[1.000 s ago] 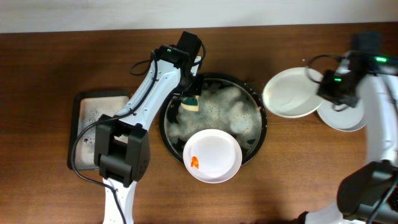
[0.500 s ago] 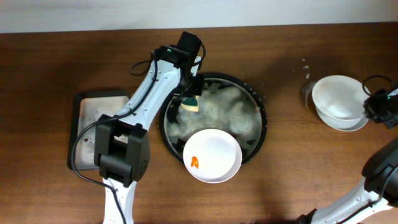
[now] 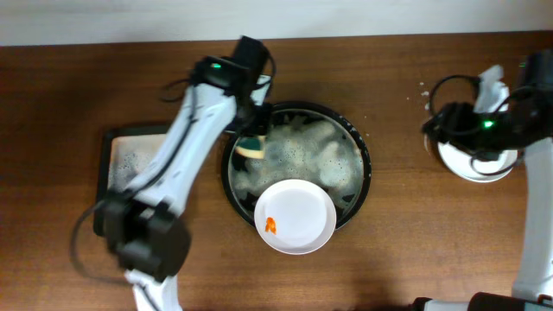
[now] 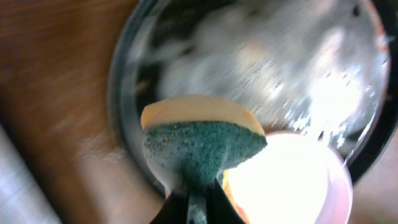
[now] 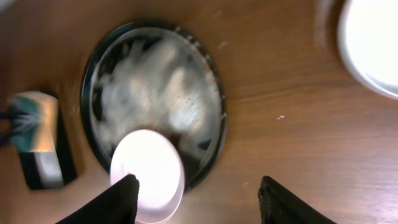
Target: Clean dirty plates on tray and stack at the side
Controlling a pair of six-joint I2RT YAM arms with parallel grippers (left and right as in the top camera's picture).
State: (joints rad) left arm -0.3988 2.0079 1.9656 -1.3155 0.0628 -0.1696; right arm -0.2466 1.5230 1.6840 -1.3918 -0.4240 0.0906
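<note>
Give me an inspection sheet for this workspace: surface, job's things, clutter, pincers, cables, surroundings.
Surface: brown wooden table, with white specks near the right arm.
Job's things: black round tray full of foam. A white plate with an orange smear lies over the tray's near rim. Stacked white plates sit on the table at right, partly under the right arm; count unclear, no smear visible.
Clutter: rectangular sponge tray left of the round tray.
Pincers: left pincer shut on a green-and-yellow sponge at the tray's left edge; right pincer open, empty.
Cables: black cable loops on both arms.
Surroundings: pale strip behind the table.
</note>
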